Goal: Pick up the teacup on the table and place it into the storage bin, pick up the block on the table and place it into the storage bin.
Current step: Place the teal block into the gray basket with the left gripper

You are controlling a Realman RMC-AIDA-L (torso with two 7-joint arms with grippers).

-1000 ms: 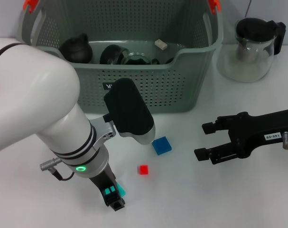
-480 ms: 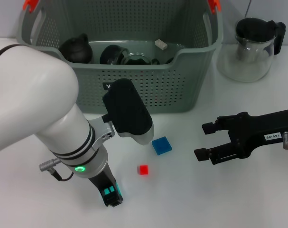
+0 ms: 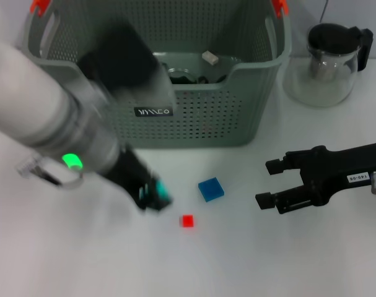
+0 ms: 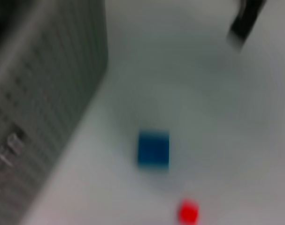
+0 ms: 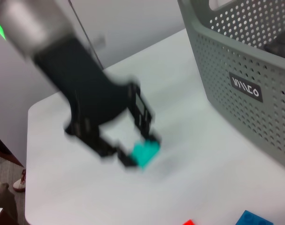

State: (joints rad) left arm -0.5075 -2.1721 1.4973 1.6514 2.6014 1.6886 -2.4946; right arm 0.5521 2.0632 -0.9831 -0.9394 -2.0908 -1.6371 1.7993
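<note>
A teal block (image 3: pixel 161 193) is held just above the table, with my left gripper (image 3: pixel 153 197) shut on it in front of the storage bin (image 3: pixel 225 111). The right wrist view shows the same left gripper (image 5: pixel 133 150) clamped on the teal block (image 5: pixel 144 153). A blue block (image 3: pixel 210 189) and a small red block (image 3: pixel 187 221) lie on the table to its right. My right gripper (image 3: pixel 267 183) hangs open right of the blue block, holding nothing. No teacup shows on the table. My left arm hides much of the bin's inside.
A glass pitcher (image 3: pixel 329 59) with a black lid stands at the back right, beside the bin. Dark ware and a small white piece (image 3: pixel 210 57) lie inside the bin. The left wrist view shows the blue block (image 4: pixel 153 149) and red block (image 4: pixel 188 211) by the bin wall (image 4: pixel 39 93).
My left arm has swung up and back from the table's front edge toward the bin, carrying the teal block. The right arm has not moved.
</note>
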